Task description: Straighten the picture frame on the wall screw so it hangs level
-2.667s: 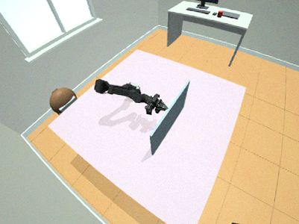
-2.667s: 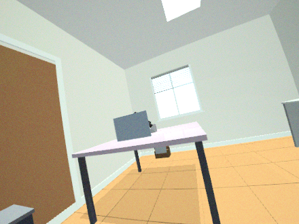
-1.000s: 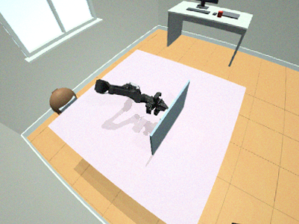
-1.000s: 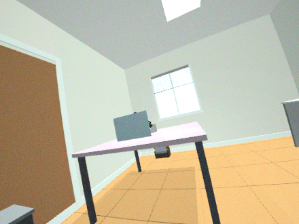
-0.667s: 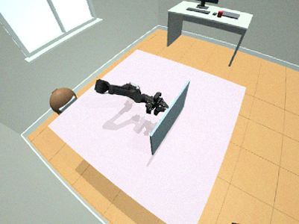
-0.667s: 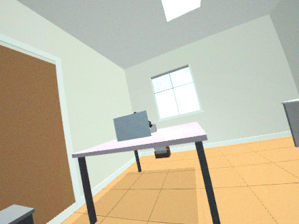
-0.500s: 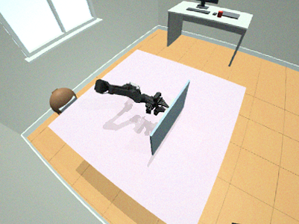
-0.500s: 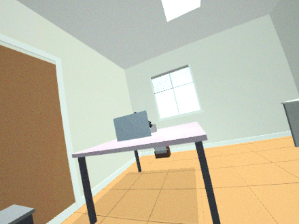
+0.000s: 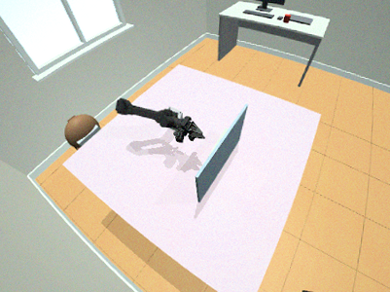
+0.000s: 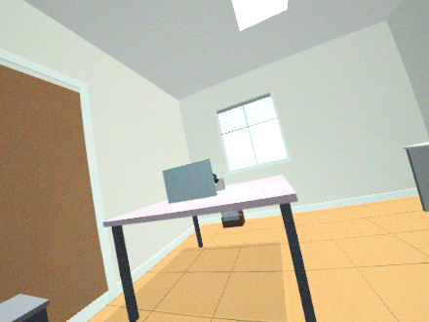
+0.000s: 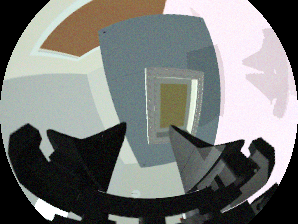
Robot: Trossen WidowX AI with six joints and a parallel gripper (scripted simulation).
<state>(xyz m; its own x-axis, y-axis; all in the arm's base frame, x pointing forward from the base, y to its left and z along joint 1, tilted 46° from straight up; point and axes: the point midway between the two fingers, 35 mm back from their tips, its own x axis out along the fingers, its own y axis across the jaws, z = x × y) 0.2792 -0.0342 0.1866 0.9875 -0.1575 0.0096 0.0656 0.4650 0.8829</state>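
The picture frame, with a speckled grey border (image 11: 152,107) around an olive picture, shows against the blue-grey panel (image 9: 223,158) (image 10: 190,182) (image 11: 125,55) in the wrist view. That view is rolled, with the table on the right. The frame's left border does not run parallel to the panel's left edge; the gap narrows downward. How far this is true tilt I cannot tell. My gripper (image 9: 203,137) (image 11: 148,127) is open and empty, its fingertips apart, in front of the frame's lower part in the wrist view. The screw and notched strip are hidden.
The panel stands upright on the pink-white table (image 9: 267,224) (image 10: 253,191). Shadows of the arm lie on the tabletop. A brown round object (image 9: 80,129) is beyond the table edge behind the arm. A white desk (image 9: 277,22) with a monitor stands farther off.
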